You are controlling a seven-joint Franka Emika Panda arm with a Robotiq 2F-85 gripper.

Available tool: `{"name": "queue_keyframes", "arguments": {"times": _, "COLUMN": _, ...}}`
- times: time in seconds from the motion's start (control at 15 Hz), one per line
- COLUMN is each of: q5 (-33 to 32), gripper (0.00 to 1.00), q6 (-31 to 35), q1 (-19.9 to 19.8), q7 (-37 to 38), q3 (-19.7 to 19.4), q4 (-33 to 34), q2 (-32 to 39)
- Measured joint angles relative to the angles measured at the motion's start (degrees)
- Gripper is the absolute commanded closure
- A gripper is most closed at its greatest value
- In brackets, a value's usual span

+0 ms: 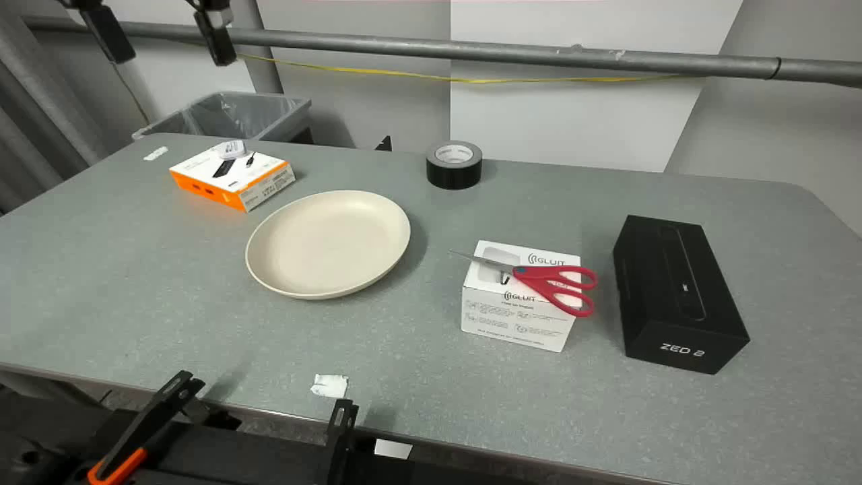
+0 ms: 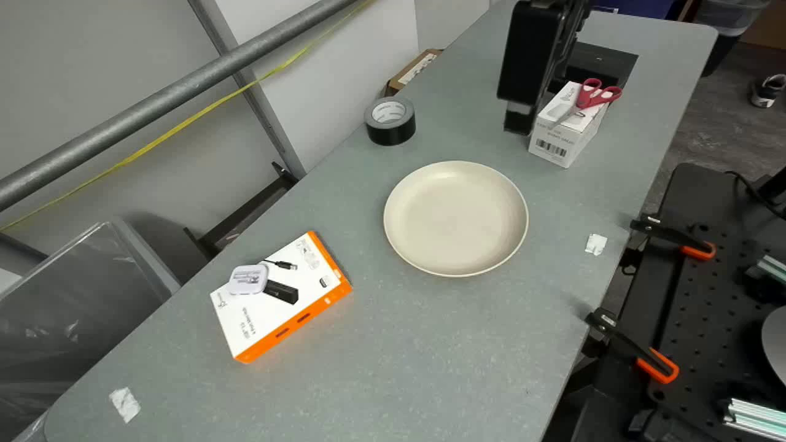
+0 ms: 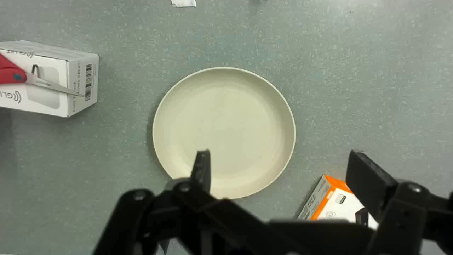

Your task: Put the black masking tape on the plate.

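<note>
In an exterior view, scissors (image 1: 537, 272) lie on a white box (image 1: 518, 318) right of the plate (image 1: 328, 244). Beyond it, the black masking tape (image 1: 454, 178) rests on the worktop (image 1: 431, 384). The tool (image 1: 174, 54) hangs above, its 2 jaws spread wide, gripping nothing.

We've bare table (image 1: 429, 203) between tape (image 1: 454, 177) and plate (image 1: 328, 244)!
White box (image 1: 512, 311) with scissors (image 1: 535, 272) flanks the plate; orange-edged box (image 1: 232, 176) opposite.

In the wrist view, the gripper (image 3: 279, 156) partly hides 2 things: the plate (image 3: 226, 124) (lower rim) and the orange-edged box (image 3: 336, 209).
</note>
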Motion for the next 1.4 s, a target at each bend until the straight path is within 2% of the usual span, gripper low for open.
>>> {"name": "queue_keyframes", "arguments": {"times": 0.47, "q5": -2.12, "gripper": 0.00, "q6": 0.04, "q1": -1.16, "q7": 0.04, "q3": -0.65, "q4": 0.81, "q2": 0.30}}
{"name": "queue_keyframes", "arguments": {"times": 0.67, "q5": -5.02, "gripper": 0.00, "q6": 1.45, "q1": -4.59, "q7": 0.04, "q3": -2.92, "q4": 5.24, "q2": 3.56}}
{"name": "queue_keyframes", "arguments": {"times": 0.93, "q5": -5.28, "gripper": 0.00, "q6": 4.21, "q1": -7.74, "q7": 0.75, "q3": -5.51, "q4": 13.58, "q2": 11.63}}
{"name": "queue_keyframes", "arguments": {"times": 1.13, "q5": -5.28, "gripper": 0.00, "q6": 4.21, "q1": -7.87, "q7": 1.45, "q3": -5.73, "q4": 16.55, "q2": 14.80}}
{"name": "queue_keyframes", "arguments": {"times": 1.4, "q5": -5.28, "gripper": 0.00, "q6": 4.21, "q1": -7.87, "q7": 1.61, "q3": -5.70, "q4": 16.75, "q2": 15.05}}
